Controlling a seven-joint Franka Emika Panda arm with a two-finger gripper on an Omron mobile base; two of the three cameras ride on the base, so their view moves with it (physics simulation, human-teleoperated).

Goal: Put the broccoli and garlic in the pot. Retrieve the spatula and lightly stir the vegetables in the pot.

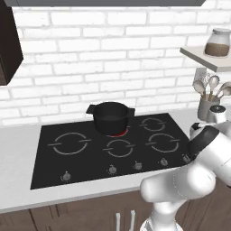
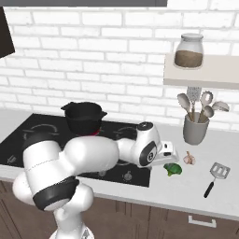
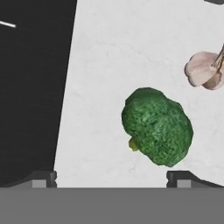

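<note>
Gripper (image 3: 111, 177) spread wide, empty, above 1 broccoli (image 3: 157, 127); 1 garlic (image 3: 203, 70) beside.

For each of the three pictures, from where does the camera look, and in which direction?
Left base view: behind the arm's left, facing the stove, pot and brick wall; arm at lower right.
Right base view: behind its right, facing the counter, broccoli, garlic, spatula; arm at lower left.
Hand view: straight down on broccoli and garlic; open gripper at bottom.
Both base views share pot, stove, utensil cup.
</note>
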